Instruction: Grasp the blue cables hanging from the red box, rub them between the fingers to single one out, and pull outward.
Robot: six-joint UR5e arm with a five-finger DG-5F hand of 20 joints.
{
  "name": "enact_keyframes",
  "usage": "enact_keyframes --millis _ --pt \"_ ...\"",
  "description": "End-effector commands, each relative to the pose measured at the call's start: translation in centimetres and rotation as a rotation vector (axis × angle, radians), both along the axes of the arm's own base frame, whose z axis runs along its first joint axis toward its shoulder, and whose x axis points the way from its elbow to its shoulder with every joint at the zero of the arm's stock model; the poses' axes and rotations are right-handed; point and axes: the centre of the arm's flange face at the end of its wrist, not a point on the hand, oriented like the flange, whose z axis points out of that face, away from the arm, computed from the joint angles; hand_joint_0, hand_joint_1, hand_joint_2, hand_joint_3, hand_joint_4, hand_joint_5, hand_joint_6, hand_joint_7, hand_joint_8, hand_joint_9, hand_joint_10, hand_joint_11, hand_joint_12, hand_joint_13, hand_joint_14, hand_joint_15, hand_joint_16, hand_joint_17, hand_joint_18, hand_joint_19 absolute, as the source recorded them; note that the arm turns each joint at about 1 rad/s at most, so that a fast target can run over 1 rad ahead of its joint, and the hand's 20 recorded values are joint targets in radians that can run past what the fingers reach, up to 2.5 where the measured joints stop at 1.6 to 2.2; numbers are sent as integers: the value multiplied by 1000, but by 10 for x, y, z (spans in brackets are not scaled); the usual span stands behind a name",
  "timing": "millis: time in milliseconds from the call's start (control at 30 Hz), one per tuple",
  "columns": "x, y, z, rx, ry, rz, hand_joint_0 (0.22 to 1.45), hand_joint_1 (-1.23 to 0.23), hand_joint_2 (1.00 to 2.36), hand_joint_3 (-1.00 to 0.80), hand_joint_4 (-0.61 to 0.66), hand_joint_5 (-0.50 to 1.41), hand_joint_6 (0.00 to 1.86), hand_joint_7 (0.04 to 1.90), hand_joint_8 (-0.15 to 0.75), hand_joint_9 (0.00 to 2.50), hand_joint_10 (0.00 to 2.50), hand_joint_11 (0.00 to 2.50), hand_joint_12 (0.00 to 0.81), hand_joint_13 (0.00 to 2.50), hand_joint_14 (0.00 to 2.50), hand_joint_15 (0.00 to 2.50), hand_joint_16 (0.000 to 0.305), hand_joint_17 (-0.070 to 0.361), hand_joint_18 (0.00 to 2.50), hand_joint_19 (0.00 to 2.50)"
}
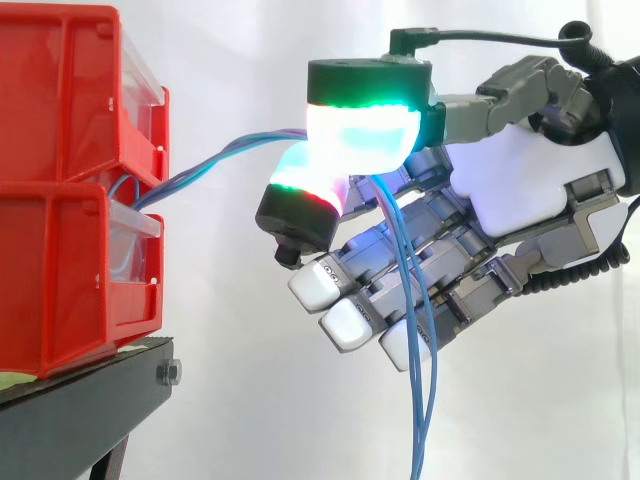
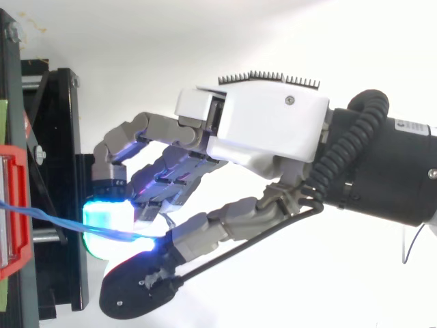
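Observation:
Thin blue cables (image 1: 205,163) run out of the lower red bin (image 1: 75,95) and stretch rightward to my hand (image 1: 520,190). Two glowing pads (image 1: 360,135), one green-white and one red-green, pinch the cables between them. Past the pinch the cables drop down in front of the other fingers (image 1: 355,322), which are curled with white tips, and hang off the bottom of the side view. From above, the blue cables (image 2: 61,220) cross from the red bin (image 2: 15,212) to the cyan pad (image 2: 108,220) of the hand (image 2: 266,130).
Two red bins are stacked at the left, the lower one (image 1: 70,280) with a clear front, on a black stand (image 1: 90,390). A white curtain is behind. The arm enters from the right.

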Motion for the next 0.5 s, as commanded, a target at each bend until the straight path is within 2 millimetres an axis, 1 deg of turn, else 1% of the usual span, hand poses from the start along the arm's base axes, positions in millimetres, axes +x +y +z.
enact_keyframes --millis 0,33,67,100,133,200,267,333,367,433,467 --pt "0 0 1 1 -2 -1 527 -819 1000 -500 113 -172 888 1065 276 755 12 433 395 717 19 520 48 109 663 509" --pt "0 1 1 1 -2 1 495 -778 1000 -500 121 -169 886 1061 286 771 12 439 405 731 19 516 50 113 678 517" --pt "0 1 -1 0 -1 1 459 -691 1000 -500 131 -163 880 1063 308 808 11 434 422 751 19 522 53 120 699 511" --pt "0 0 -1 0 -1 -1 459 -687 1000 -500 130 -163 879 1067 310 814 12 436 423 753 17 526 54 121 699 519" --pt "0 1 1 1 -2 1 443 -647 1000 -500 133 -160 877 1060 318 823 13 418 435 772 18 523 55 125 712 520" --pt "0 1 0 0 -1 1 439 -590 1000 -500 132 -158 872 1058 319 844 11 417 437 789 19 524 57 127 720 527" --pt "0 1 0 1 -1 2 478 -556 1000 -500 122 -156 865 1080 311 857 12 430 423 782 17 534 53 120 692 546" --pt "0 0 0 0 1 1 520 -574 1000 -500 109 -155 860 1116 298 855 12 426 406 773 18 536 50 113 664 563" --pt "0 1 0 1 -1 2 564 -607 1006 -408 103 -153 859 1144 290 861 13 436 393 771 19 545 48 108 646 577" --pt "0 0 1 1 -1 1 571 -636 1011 -313 94 -152 861 1162 289 867 15 440 393 772 20 546 48 107 645 578" --pt "0 0 2 1 -4 1 583 -682 1012 -234 94 -150 864 1160 308 878 14 434 412 794 18 535 52 116 682 547"
